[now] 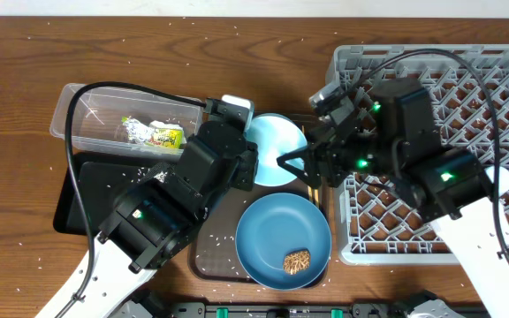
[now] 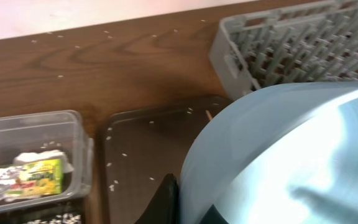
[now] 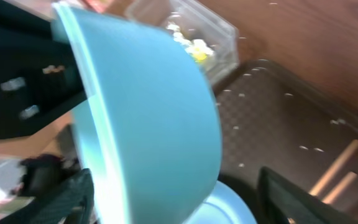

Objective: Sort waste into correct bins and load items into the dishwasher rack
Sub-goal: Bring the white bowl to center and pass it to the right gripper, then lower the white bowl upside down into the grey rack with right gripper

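table [image 1: 25,79] is dark brown wood, with white rice grains [image 1: 203,237] sprinkled all over it. nothing of the room can be made out except a pale strip past the far edge in the left wrist view.

the light blue cup [image 1: 272,150] is held up in the air over the brown serving tray [image 1: 215,256], between the two arms and just beside the grey rack [image 1: 502,79]. it's tipped well off upright, and in the right wrist view its mouth is turned toward the left gripper [image 1: 249,141], which is pinched onto the rim. the right gripper [image 1: 294,166] is spread wide, with its fingers [image 3: 73,196] on either side of the cup's lower part. whether they touch it can't be told.

the chopsticks [image 3: 337,165] are seen side by side on the serving tray, long axis diagonal in the right wrist view. from overhead they're mostly hidden.

only the overhead shows the blue plate [image 1: 268,230] in full, with the brown food chunk [image 1: 297,261] on it, and the black tray [image 1: 87,190] next to the clear tub [image 1: 64,110]. the yellow-green wrapper [image 1: 166,137] is in the tub. the left wrist view is half filled with blurry cup.
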`<state>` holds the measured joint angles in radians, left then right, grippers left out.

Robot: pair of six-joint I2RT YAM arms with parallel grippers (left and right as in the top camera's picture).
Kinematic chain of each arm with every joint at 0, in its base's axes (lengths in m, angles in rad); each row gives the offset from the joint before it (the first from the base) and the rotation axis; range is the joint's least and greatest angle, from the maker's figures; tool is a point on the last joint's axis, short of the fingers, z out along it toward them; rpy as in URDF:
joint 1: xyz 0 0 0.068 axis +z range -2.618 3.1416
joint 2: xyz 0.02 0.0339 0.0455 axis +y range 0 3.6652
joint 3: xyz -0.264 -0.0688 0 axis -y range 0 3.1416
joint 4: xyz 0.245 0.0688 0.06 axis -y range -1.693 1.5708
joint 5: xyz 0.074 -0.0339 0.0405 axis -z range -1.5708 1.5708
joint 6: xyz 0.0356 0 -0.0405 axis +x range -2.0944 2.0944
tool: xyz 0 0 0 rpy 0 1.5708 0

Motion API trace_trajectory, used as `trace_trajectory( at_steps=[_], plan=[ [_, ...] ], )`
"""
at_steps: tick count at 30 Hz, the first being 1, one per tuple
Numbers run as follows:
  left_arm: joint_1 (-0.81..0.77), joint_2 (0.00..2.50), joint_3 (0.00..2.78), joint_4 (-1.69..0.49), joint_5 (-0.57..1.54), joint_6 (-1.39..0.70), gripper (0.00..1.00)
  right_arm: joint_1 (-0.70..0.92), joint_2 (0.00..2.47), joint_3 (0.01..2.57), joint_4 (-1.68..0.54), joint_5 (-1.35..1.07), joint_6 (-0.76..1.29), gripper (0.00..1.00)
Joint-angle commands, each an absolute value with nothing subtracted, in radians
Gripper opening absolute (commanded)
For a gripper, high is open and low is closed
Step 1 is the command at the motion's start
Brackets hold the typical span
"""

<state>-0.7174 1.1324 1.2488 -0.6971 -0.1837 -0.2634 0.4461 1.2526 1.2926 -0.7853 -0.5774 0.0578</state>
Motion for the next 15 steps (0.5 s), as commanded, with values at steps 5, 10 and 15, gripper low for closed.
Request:
trace_trajectory(
  at_steps=[5, 10, 15],
  plan=[
    [-0.72, 1.122, 1.261, -0.686, -0.13, -0.256, 0.06, 0.52, 1.25, 1.292, -0.762, -0.329, 0.074, 0.36],
    [-0.72, 1.122, 1.261, -0.671, -0.086, -0.26, 0.06, 0.522, 1.25, 1.292, -0.756, -0.249, 0.12, 0.21],
    [-0.72, 1.123, 1.261, -0.656, -0.086, -0.26, 0.06, 0.522, 1.25, 1.292, -0.744, -0.202, 0.149, 0.06]
  ],
)
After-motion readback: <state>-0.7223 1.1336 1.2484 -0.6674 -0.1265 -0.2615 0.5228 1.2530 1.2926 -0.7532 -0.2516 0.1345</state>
